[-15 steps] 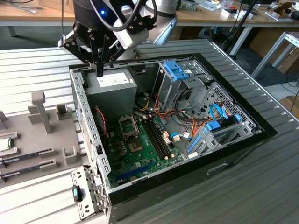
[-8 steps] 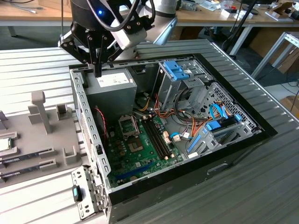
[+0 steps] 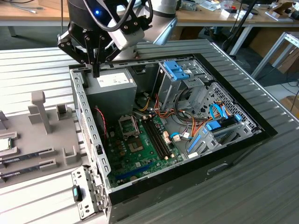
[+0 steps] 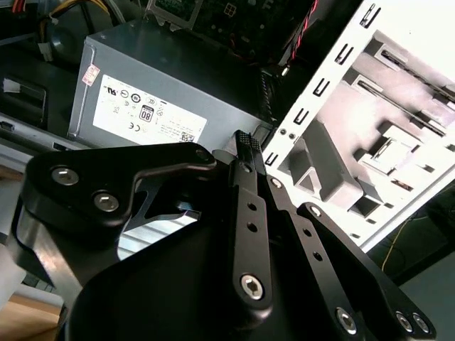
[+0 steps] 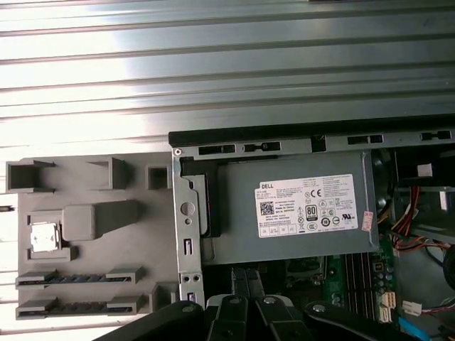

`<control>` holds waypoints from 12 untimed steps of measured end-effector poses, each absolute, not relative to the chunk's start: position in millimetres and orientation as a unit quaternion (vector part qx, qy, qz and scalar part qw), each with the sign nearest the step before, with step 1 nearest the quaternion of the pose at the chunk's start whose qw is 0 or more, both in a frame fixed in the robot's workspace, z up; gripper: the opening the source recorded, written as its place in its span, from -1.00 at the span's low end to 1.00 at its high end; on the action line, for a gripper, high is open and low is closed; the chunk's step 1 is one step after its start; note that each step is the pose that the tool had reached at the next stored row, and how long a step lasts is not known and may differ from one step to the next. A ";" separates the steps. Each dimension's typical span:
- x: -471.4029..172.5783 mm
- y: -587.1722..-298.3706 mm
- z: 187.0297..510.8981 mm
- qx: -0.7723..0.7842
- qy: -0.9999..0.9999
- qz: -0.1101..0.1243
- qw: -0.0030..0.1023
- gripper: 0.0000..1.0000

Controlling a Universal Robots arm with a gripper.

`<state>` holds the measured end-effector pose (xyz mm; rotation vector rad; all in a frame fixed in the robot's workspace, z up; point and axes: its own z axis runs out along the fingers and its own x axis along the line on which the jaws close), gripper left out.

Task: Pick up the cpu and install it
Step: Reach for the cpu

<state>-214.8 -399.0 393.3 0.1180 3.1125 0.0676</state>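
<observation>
The ribbed metal counter [image 3: 224, 200] carries an open case [image 3: 187, 171], whose black wall runs along the near side; the case lies flat with its inside facing up. Beside it, toward the counter's edge on the exterior view's left, lies a grey tray [image 3: 51, 135]. Two memory sticks [image 3: 25, 156] rest in slots along the tray's near part. Just beyond them the cpu [image 3: 3, 143] sits flat in a square recess of the tray, silvery top up. It is outside the case and well apart from the end effector.

Inside the case, a green motherboard [image 3: 140, 149] covers the near part of the floor, and a silvery metal-framed socket [image 3: 128, 124] sits toward the board's far end. Farther back, a grey power supply [image 3: 114, 83] fills the case's far corner on the tray's side.

The end effector [image 3: 96, 71] hangs over that corner, above the power supply's edge next to the case wall. Its fingers [image 4: 247, 177] are pressed together at the tips with nothing between them. Whether the tips touch the metal below I cannot tell. Behind the counter stand wooden benches [image 3: 210, 18].
</observation>
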 end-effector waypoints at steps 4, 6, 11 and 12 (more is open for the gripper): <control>-217.4 -398.9 393.3 0.038 0.999 0.022 0.013 -0.79; -219.3 -398.9 393.3 0.038 0.999 0.022 0.013 -0.79; -222.6 -398.9 393.3 0.038 0.999 0.022 0.013 -0.79; -223.0 -398.9 393.3 0.038 0.999 0.022 0.013 -0.79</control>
